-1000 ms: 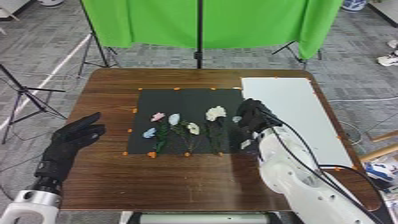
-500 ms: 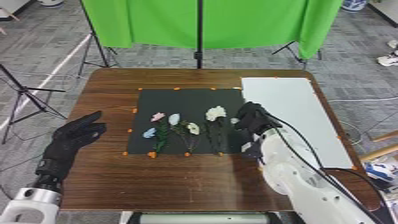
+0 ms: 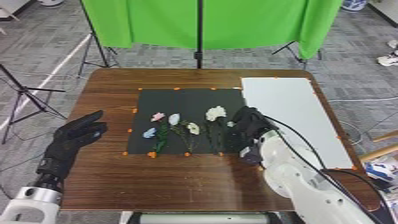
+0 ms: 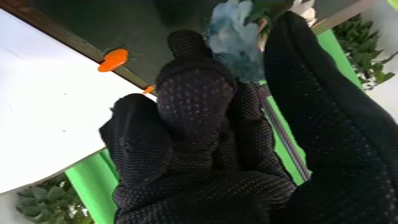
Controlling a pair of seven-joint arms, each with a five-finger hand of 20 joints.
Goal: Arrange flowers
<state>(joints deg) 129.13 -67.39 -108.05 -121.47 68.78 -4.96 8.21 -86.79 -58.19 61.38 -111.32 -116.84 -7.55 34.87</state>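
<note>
Down the frame of the head view, the right hand (image 3: 248,122) has moved a little, and the pale blue flower (image 4: 234,42) went with it. It looks very light, with soft petals that could squash and a thin stem that may bend. I'd hold it low on the stem, not by the petals. The flower is between the fingers and thumb, which seem closed on it, over the black mat's (image 3: 182,100) right side, near the big white flower (image 3: 215,113).
</note>
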